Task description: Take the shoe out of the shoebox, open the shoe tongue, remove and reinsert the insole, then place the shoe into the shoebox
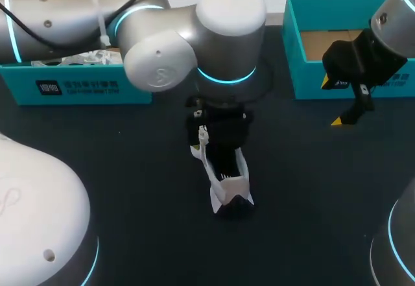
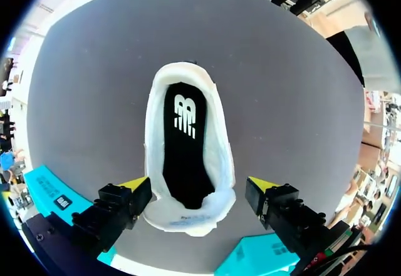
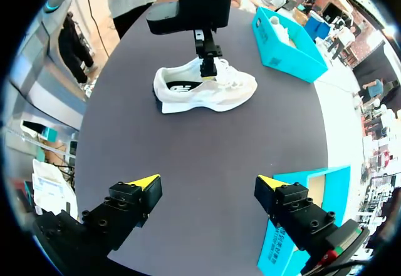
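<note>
Dark worktop (image 1: 130, 169) with white shoe (image 1: 228, 185) upright at its middle, black insole (image 2: 185, 151) lying inside. Directly above, left tool (image 2: 198, 184), fingers apart astride the tongue end, clamping nothing. Right tool (image 3: 208, 181) likewise spread and empty, by front wall of teal shoebox (image 1: 295, 52) at rear right.

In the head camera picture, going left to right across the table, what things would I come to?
teal box with a white shoe inside → white shoe → teal box with a bare cardboard floor. Both arms overlap these, so they are left out of the order.
</note>
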### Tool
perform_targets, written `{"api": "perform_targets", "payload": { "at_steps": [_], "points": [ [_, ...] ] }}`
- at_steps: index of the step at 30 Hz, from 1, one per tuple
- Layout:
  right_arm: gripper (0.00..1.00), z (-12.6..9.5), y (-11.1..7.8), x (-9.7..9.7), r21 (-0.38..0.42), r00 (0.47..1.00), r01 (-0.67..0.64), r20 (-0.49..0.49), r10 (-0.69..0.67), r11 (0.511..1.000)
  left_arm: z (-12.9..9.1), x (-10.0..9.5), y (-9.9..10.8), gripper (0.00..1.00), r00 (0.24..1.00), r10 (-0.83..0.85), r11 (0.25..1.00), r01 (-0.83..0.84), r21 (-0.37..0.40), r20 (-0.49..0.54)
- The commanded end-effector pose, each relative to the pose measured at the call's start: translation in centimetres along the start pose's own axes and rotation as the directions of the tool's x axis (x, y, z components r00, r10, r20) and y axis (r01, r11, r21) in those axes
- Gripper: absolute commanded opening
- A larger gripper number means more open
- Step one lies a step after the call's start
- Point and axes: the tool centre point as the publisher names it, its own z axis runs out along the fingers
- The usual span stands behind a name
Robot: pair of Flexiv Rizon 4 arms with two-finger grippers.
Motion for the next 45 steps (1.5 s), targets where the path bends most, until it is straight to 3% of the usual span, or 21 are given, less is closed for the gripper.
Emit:
{"api": "perform_targets", "payload": {
  "at_steps": [1,18,25,35,38,45],
  "points": [
    [1.0,0.1,0.0,0.0,0.001,1.0,0.0,0.001,0.0,1.0,-0.8,0.6,0.6,1.0,1.0,0.0,1.0,0.0,0.015,0.02],
    [1.0,0.1,0.0,0.0,0.001,1.0,0.0,0.001,0.0,1.0,-4.5,1.3,4.8,1.0,0.997,-0.021,0.999,0.02,0.027,0.071],
    [1.0,0.1,0.0,0.0,0.001,1.0,0.0,0.001,0.0,1.0,-3.1,1.2,5.9,1.0,0.999,-0.024,0.999,0.022,0.043,0.026],
    [1.0,0.1,0.0,0.0,0.001,1.0,0.0,0.001,0.0,1.0,-0.8,0.8,4.8,1.0,0.999,0.041,0.998,-0.04,0.051,-0.021],
    [1.0,0.1,0.0,0.0,0.001,1.0,0.0,0.001,0.0,1.0,-0.7,1.2,4.3,0.87,0.998,0.054,0.997,-0.053,0.054,-0.017],
    [1.0,0.1,0.0,0.0,0.001,1.0,0.0,0.001,0.0,1.0,-0.2,1.1,4.1,0.85,0.997,0.07,0.996,-0.069,0.062,-0.018]
  ]
}}
